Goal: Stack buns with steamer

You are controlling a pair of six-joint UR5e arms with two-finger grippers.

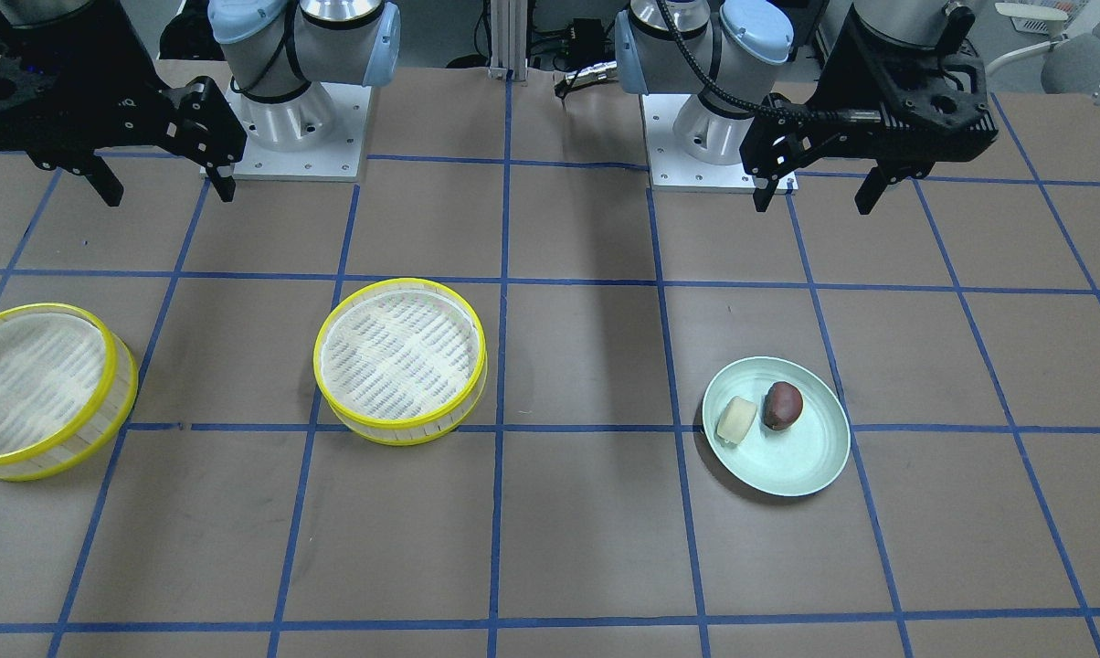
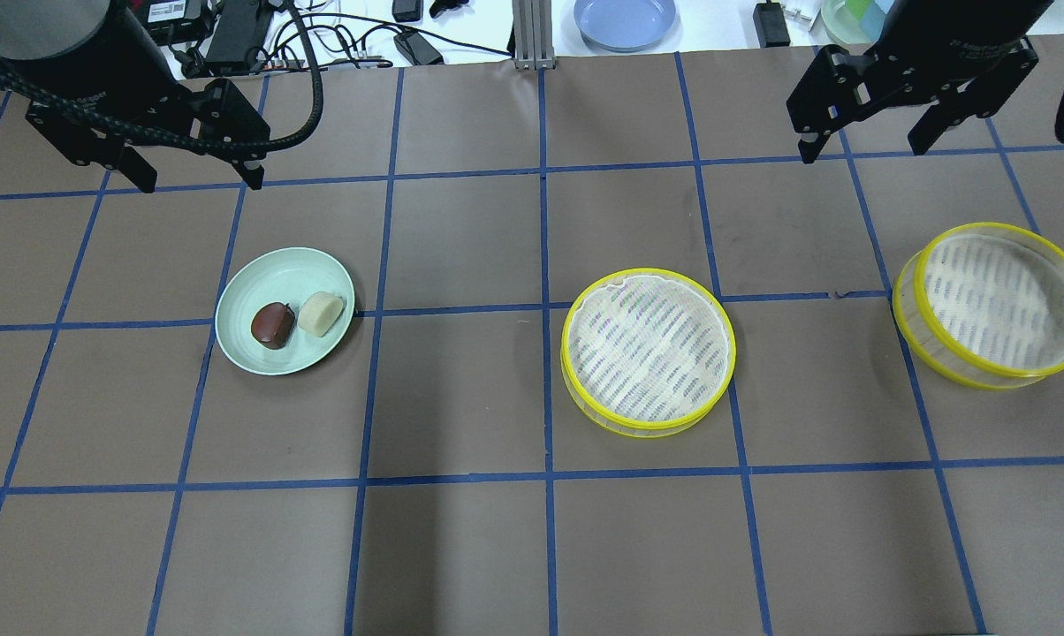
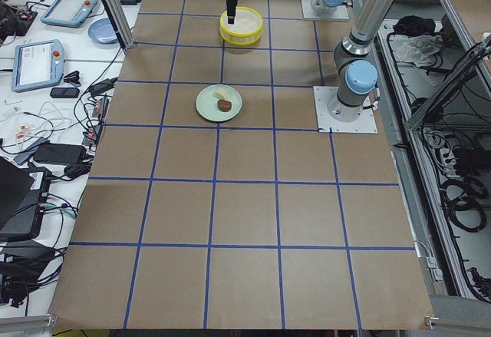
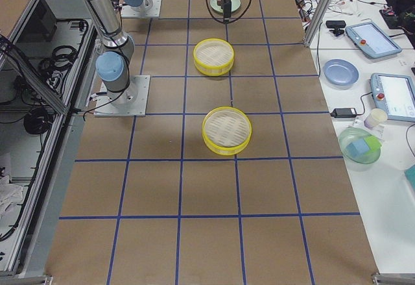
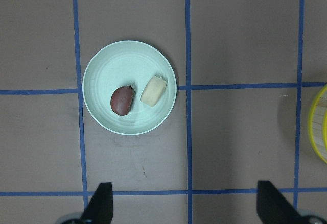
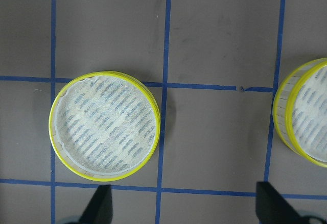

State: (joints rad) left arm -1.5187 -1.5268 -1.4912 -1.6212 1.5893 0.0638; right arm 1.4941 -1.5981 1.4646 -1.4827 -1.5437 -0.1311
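Count: two buns, two steamer baskets, one plate, two claws of mine. Clock directions follow the overhead view.
Cream bun (image 2: 321, 314): pale yellow, blocky with rounded corners, matte. It lies on the plate, just beside the brown bun, at that bun's 3 o'clock.
Brown bun (image 2: 272, 324): dark reddish-brown, egg-round, with a slight sheen. Also on the plate.
Plate (image 2: 258, 265): pale green, round, smooth, with a shallow rim. It sits well apart from the centre basket, at its 9 o'clock.
Centre basket (image 2: 647, 349): round and shallow, with a bright yellow rim, pale slatted wall and whitish woven floor.
Far basket (image 2: 996, 300): same make, at 3 o'clock of the centre basket, clear of it.
Left claw (image 2: 202, 181): black, fingers spread wide, gripping nothing. It hangs above the table at 11 o'clock of the plate.
Right claw (image 2: 863, 146): black, fingers equally wide apart, nothing between them. It hangs at 11 o'clock of the far basket.
Table (image 2: 461, 548): matte brown paper with a grid of blue tape lines.
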